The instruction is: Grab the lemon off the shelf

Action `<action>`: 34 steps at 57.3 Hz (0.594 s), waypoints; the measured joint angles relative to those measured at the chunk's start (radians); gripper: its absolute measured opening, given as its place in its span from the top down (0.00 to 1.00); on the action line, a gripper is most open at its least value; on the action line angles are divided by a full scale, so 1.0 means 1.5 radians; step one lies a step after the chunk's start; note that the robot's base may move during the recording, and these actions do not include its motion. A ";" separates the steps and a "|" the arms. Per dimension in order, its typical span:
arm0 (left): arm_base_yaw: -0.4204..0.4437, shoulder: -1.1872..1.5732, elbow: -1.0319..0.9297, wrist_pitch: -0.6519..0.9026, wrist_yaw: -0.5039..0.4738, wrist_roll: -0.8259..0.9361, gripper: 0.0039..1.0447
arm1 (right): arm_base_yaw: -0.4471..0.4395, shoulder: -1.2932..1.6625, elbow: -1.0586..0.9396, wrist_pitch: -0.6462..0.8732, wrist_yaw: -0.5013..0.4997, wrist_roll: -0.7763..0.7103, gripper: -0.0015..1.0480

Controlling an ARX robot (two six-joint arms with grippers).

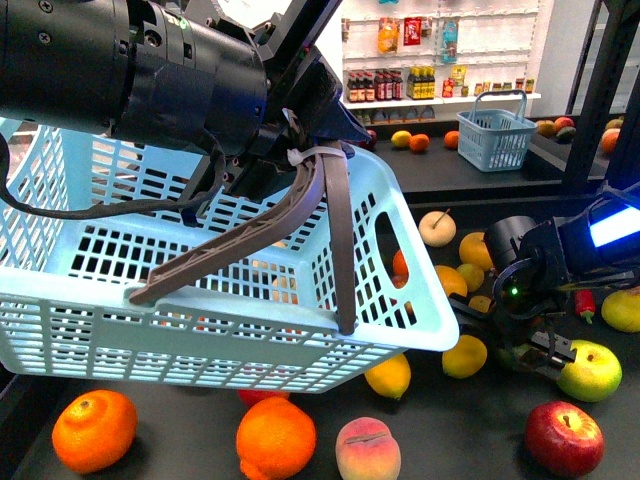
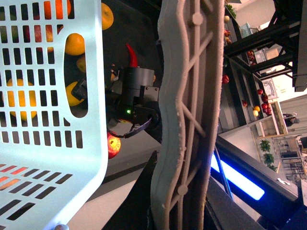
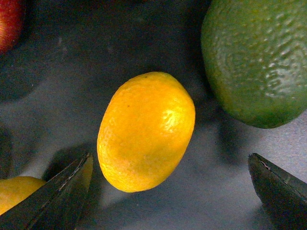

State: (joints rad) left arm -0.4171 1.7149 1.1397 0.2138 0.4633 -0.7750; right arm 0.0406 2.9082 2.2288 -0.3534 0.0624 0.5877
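At the centre of the right wrist view, the lemon (image 3: 146,132) lies on the dark tray of the shelf (image 3: 62,96). It sits between the two black fingertips (image 3: 57,196) of the right gripper (image 3: 170,158), which stand wide apart at the lower corners and touch nothing. A bumpy green fruit (image 3: 254,62) fills the upper right of that view, near the lemon but apart from it. In the front view the right gripper hangs low at the right edge over the tray, with a yellow-green apple (image 1: 590,370) just beside it and a red apple (image 1: 563,437) below. Across the upper left, the left gripper (image 1: 300,140) is clamped on the brown handles (image 1: 340,250) of a pale blue basket (image 1: 150,330), which hangs tilted over the tray. An orange (image 1: 93,430) and a peach (image 1: 367,450) lie along the bottom edge.
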 joint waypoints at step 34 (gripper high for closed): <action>0.000 0.000 0.000 0.000 0.000 0.000 0.88 | 0.015 0.133 0.210 -0.079 0.017 0.001 0.25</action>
State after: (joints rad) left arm -0.4171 1.7149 1.1397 0.2138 0.4629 -0.7750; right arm 0.0628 3.1073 2.5443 -0.4721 0.0875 0.5896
